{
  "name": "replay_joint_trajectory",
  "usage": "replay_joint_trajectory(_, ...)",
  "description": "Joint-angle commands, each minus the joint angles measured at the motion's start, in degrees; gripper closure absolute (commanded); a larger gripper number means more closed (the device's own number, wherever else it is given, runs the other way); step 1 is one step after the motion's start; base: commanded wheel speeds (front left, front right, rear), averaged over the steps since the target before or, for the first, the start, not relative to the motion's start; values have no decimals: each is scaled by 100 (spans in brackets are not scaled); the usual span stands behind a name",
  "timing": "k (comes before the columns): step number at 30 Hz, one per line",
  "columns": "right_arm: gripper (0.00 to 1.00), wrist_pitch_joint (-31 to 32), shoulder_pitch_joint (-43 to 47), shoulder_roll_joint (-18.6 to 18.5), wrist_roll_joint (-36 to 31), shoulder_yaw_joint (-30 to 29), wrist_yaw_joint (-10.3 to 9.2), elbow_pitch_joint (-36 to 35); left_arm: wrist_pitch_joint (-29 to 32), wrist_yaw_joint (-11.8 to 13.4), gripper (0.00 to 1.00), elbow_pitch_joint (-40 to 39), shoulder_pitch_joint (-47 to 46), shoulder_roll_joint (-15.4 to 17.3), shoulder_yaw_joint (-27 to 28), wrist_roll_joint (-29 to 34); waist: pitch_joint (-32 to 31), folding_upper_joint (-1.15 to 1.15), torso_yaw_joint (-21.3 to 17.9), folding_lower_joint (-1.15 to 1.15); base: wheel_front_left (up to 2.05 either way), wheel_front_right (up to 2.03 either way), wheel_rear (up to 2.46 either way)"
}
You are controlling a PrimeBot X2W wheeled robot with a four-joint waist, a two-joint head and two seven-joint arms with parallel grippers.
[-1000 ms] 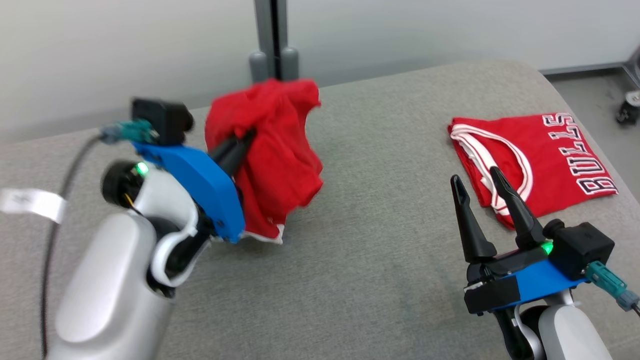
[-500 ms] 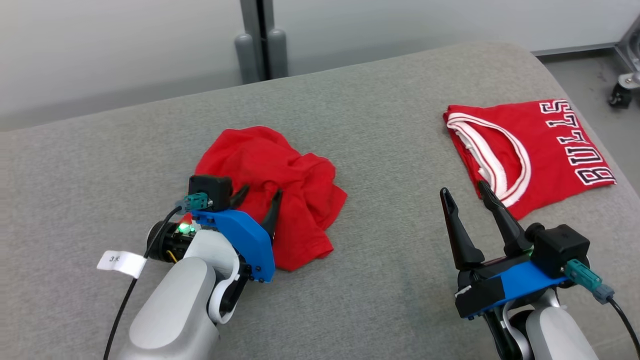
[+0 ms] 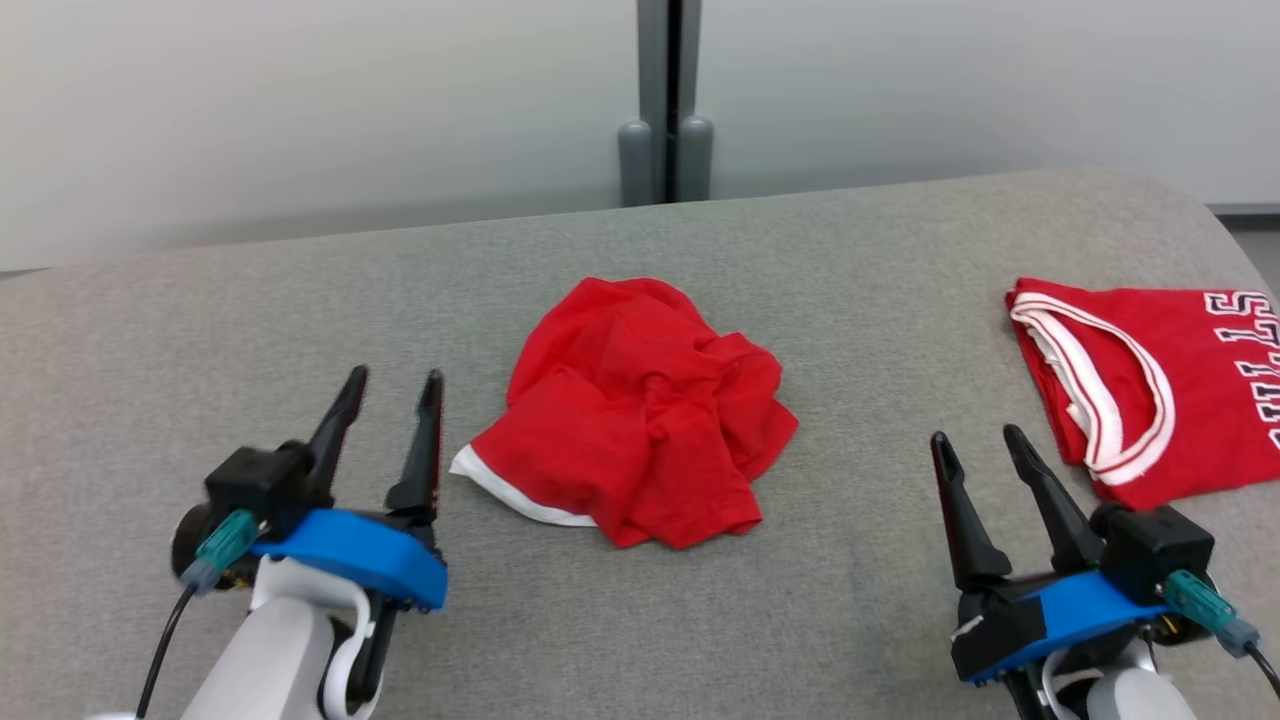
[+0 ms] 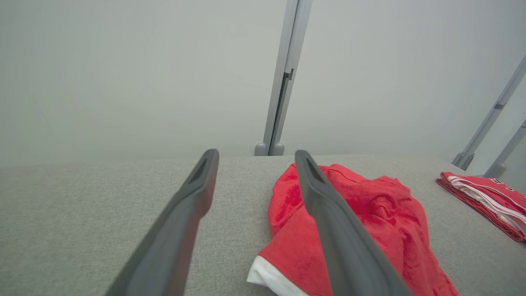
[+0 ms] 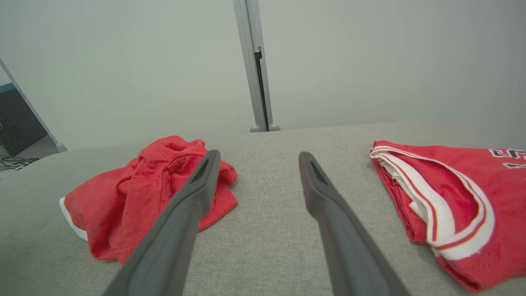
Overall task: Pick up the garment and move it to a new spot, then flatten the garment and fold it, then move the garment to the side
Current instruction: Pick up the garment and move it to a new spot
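A pale grey wall [image 3: 300,100] forms the background, divided by a vertical grey post [image 3: 668,90] whose two rounded feet stand just behind the far edge of the desk. The desk [image 3: 300,320], covered in grey woven fabric, spans the head view and curves away at its far right corner. At the right side of the desk lies a folded red jersey [image 3: 1180,400] with a white-and-red striped trim along its curved opening and white, dark-outlined lettering cut off by the frame edge. The garment [image 3: 640,400], a red piece of clothing, lies crumpled in a loose heap near the middle of the desk, well apart from the folded jersey; a white hem band [image 3: 510,490] shows at its near left corner. The left gripper [image 3: 396,376] is just to the left of the garment, its two dark fingers spread and nothing between them; in the left wrist view the right-hand finger crosses in front of the red cloth without pressing on it. The right gripper [image 3: 975,436] is between the garment and the folded jersey, near the jersey's lower corner, fingers likewise parted and empty; in the right wrist view bare grey fabric fills the gap between them. Each gripper carries a blue mount and a black camera block with a teal connector.
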Motion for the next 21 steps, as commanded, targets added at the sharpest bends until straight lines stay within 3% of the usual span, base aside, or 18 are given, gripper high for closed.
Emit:
replay_joint_trajectory(1, 0, 12, 145, 9, 8, -88, 2, 27, -132, 72, 0, -118, 208, 70, 143, 44, -47, 0, 103, 0, 0, 0, 0)
replay_joint_trajectory(7, 0, 53, 271, 18, 30, -180, 1, 76, -236, 187, 0, -616, 662, 36, 740, 210, -147, 0, 272, 0, 0, 0, 0)
replay_joint_trajectory(13, 0, 92, 355, 22, 25, -229, 2, 113, -236, 1, 0, -1069, 1330, -320, 1540, 549, -283, 0, 373, 0, 0, 0, 0)
replay_joint_trajectory(21, 0, 181, 573, 27, -29, -306, 1, 197, -238, -162, 0, -674, 1797, -386, 1724, 1131, -543, 0, 434, 0, 0, 0, 0)
